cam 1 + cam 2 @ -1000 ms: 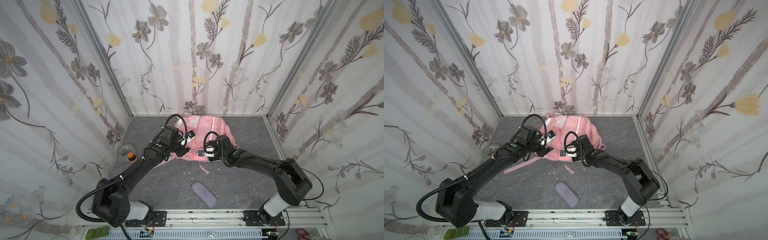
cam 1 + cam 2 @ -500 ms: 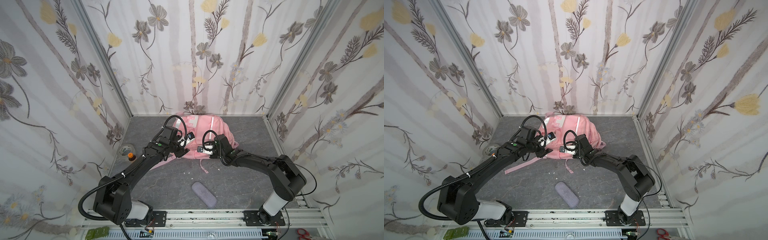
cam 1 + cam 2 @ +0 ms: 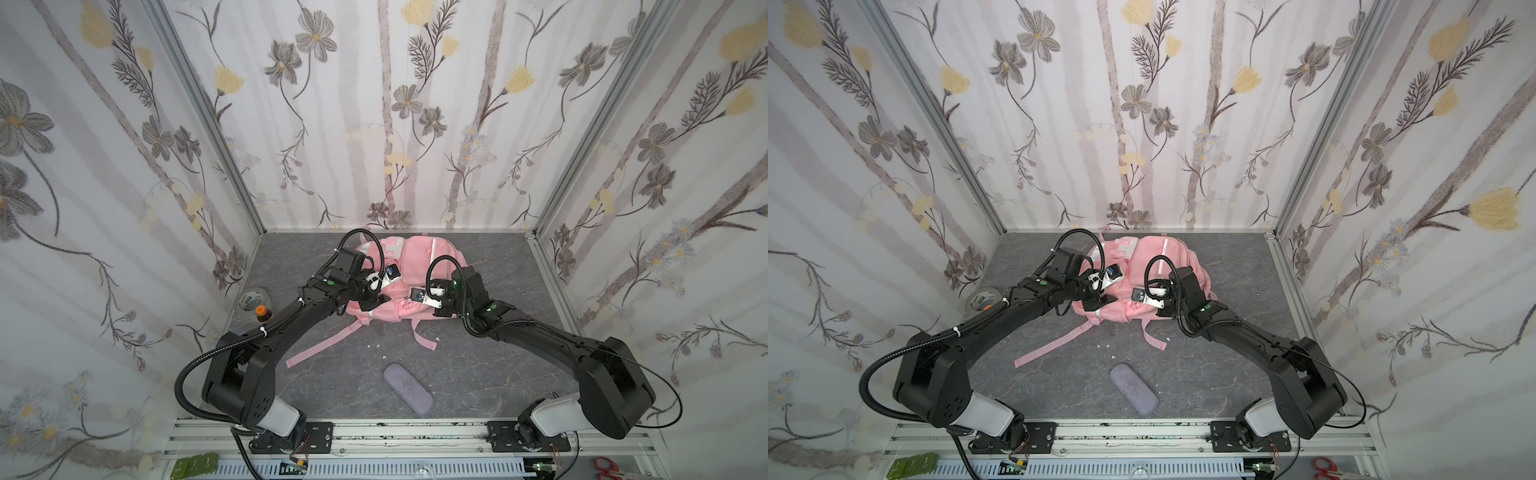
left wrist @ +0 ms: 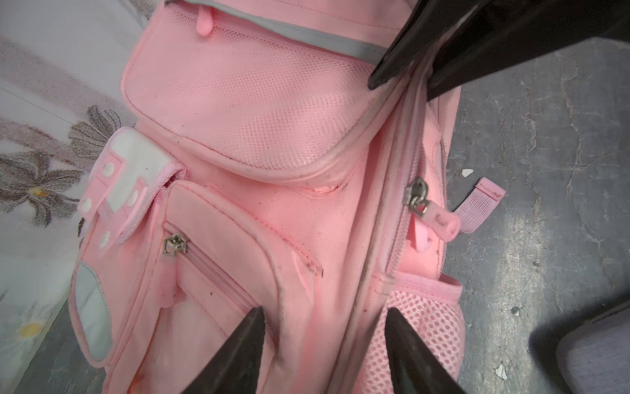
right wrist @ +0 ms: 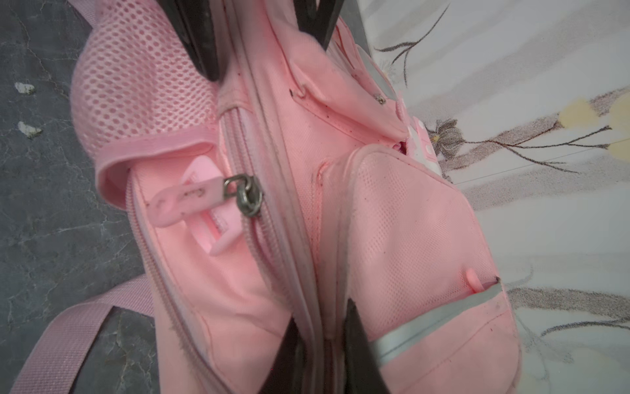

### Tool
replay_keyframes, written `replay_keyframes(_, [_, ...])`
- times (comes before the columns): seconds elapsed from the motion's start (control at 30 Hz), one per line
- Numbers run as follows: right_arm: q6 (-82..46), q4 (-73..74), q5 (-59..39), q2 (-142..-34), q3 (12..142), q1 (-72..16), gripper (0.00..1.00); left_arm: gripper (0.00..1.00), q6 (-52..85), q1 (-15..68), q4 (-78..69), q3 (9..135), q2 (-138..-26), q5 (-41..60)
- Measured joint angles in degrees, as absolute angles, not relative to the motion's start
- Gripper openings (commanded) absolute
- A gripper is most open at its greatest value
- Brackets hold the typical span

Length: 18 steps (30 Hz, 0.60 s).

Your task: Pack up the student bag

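Note:
The student bag (image 3: 419, 266) (image 3: 1158, 257), pink with white trim, lies at the back of the grey floor in both top views. My left gripper (image 3: 374, 302) (image 4: 325, 314) is at its near-left corner. The jaws stand open astride the piped seam beside the mesh side pocket (image 4: 422, 327). My right gripper (image 3: 434, 307) (image 5: 322, 327) is shut on the bag's raised zip seam near the grey reflective strip (image 5: 439, 317). The metal zip slider (image 4: 417, 196) (image 5: 247, 196) with its pink pull sits on the seam between the two grippers.
A slim greyish pouch (image 3: 408, 388) (image 3: 1133, 388) lies on the floor in front of the bag. Pink straps (image 3: 320, 345) trail forward. A tape roll (image 3: 251, 301) and an orange-capped bottle (image 3: 260, 311) stand by the left wall. Papered walls close in three sides.
The right gripper has gone from open to shut on the bag's zip seam and risen a little. The left jaws have narrowed a little around the seam.

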<state>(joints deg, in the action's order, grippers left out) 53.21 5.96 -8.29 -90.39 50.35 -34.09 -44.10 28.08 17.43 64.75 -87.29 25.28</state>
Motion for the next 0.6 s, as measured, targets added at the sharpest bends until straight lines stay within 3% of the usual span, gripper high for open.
replay_keyframes(0.17, [51.48, 5.23, -10.39, -89.54, 50.35, -33.10, 0.00, 0.55, -45.60, 29.95, 17.93, 65.89, -89.01, 26.89])
replay_keyframes(0.3, [50.30, 4.73, -12.08, -89.12, 50.35, -32.03, 0.00, 0.46, -47.40, 31.46, 18.41, 67.07, -91.09, 25.96])
replay_keyframes(0.4, [49.25, 3.60, -13.69, -89.10, 50.33, -31.09, 0.00, 0.31, -48.51, 32.45, 18.39, 67.29, -92.27, 24.60])
replay_keyframes(0.5, [48.03, 3.42, -14.92, -88.92, 50.19, -30.44, 0.00, 0.02, -49.15, 32.75, 17.61, 67.35, -92.68, 23.29])
replay_keyframes(0.53, [47.42, 3.46, -15.09, -88.82, 50.19, -30.15, 0.04, 0.00, -49.32, 32.77, 17.43, 67.40, -92.68, 23.29])
replay_keyframes(0.6, [45.74, 3.51, -15.31, -88.68, 50.19, -29.58, 0.28, 0.00, -49.47, 32.88, 17.34, 67.81, -92.64, 23.33])
